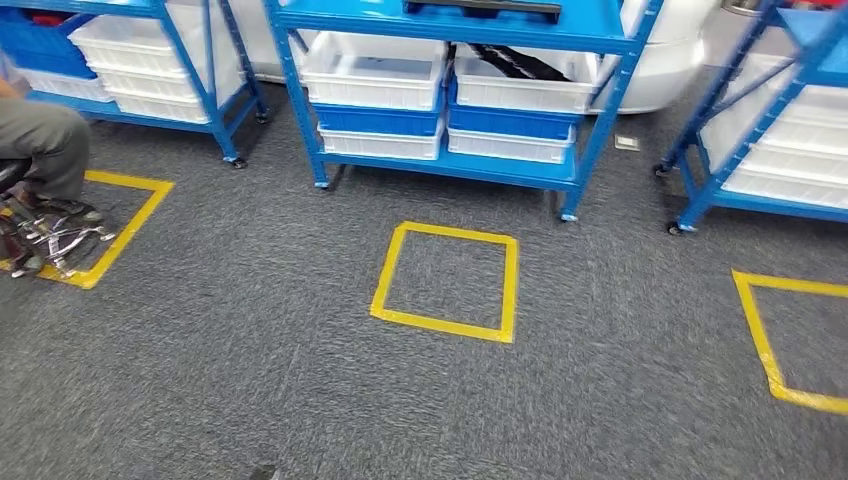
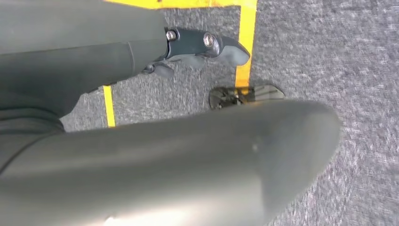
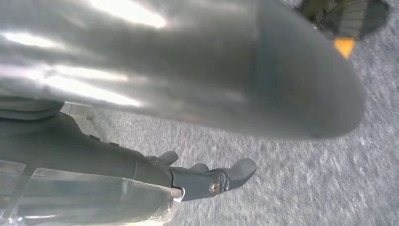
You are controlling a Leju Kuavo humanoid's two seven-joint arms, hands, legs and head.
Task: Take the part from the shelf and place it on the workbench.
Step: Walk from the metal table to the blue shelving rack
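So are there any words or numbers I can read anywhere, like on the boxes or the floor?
None. No words or numbers can be read in these pictures.
The white bins and blue bins on the blue shelf show no labels.
The yellow tape square on the carpet is just lines, not writing.

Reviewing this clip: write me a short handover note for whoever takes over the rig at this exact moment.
Left hand: hangs over the carpet, holding nothing. Right hand: same, nothing in it.
Middle blue shelf stands ahead, beyond the yellow taped square; white bins sit on it. I cannot tell which item is the part. A seated person is at the left.
Done: nothing picked.
Left: reach the shelf, take the part, carry it to the workbench.
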